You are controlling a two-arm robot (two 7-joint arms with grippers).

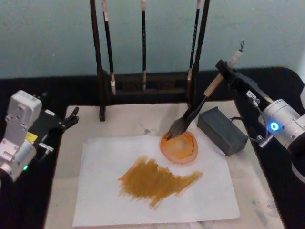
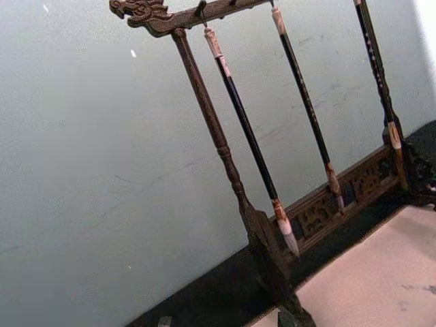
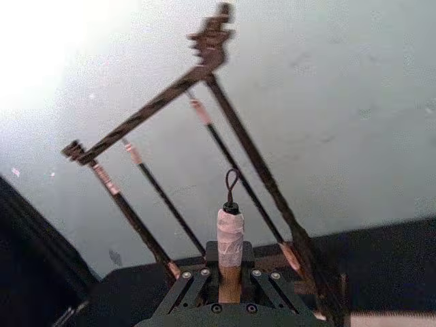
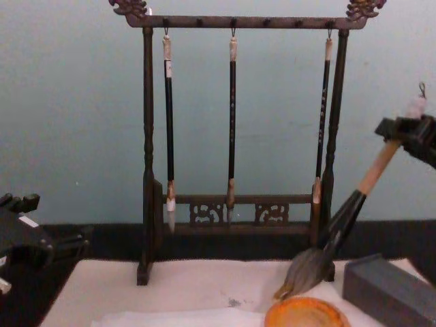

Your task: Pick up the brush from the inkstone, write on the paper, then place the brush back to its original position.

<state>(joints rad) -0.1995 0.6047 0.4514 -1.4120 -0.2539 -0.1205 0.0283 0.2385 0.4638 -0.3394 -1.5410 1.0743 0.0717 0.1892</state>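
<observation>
So the right gripper (image 1: 224,69) is up high, pinched onto the brush (image 1: 205,98) right near the top of its tan handle, just under the pale label and loop. In the right wrist view the jaws sit pressed against both sides of the handle, so it's a proper pinch.

From the gripper the brush slants down and away toward the robot's left. Its bushy tuft (image 1: 177,128) lands on the far rim of the orange dish (image 1: 164,149). I can't tell how hard it's pressing.

The dish sits well below the gripper, on the far edge of the paper (image 1: 205,195). The paper lies flat on a cream mat (image 1: 267,200) and has a big ochre smear (image 1: 155,180) across its middle, on the near side of the dish.

A grey block (image 1: 221,130) sits almost straight under the gripper, just beside the dish and apart from the tuft.

Behind the brush is the wooden rack (image 4: 231,22) with 3 slim brushes (image 4: 232,122) hanging off it, none of them touching the big one.

The left gripper (image 1: 71,117) is parked way over on the other side of the mat, well apart from everything.
</observation>
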